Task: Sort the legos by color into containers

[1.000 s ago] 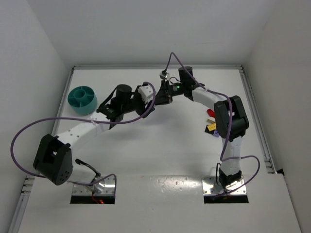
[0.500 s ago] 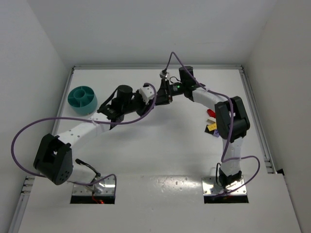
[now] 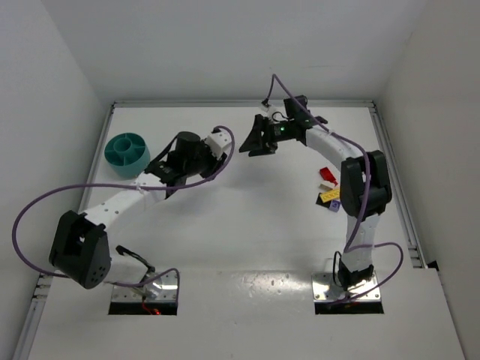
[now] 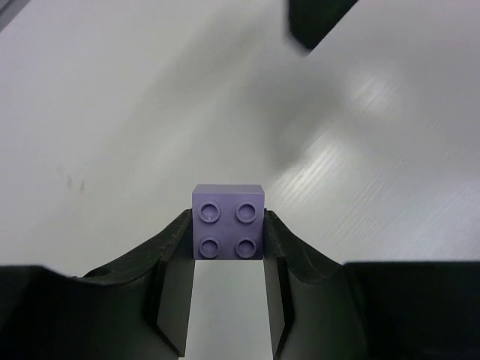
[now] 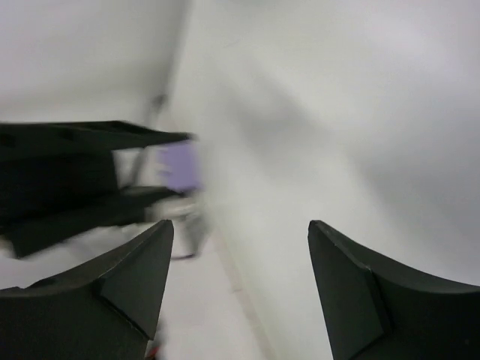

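The teal bowl [image 3: 126, 154] sits at about ten o'clock on the tabletop [image 3: 247, 225]. Its inner walls show from above, but what lies in each compartment is too small to tell. Between the bowl and the other arm, the left claw [image 4: 229, 238] is pinching a lilac brick [image 4: 229, 214], studs up. Only the very fingertips hold it, low on its two sides, and the far half stands clear of them. That thin hold is the first worry, since a brisk swing toward nine o'clock could let the brick twist or slip out short of the bowl. The bowl looks wider than the claw, but a low or off-centre approach might knock its rim and shove it, or drop the brick over a wall into the wrong colour.

Near twelve o'clock the right claw [image 5: 240, 225] hangs spread and empty, close enough that the lilac brick shows as a blur at its own nine o'clock. If both arms move at once they could clip each other.

At three o'clock a red brick [image 3: 325, 174] and a yellow brick [image 3: 328, 195] lie hard by the right arm's upright link, with a darker piece partly hidden beside them. As that arm folds back to reach them, it may sweep them aside
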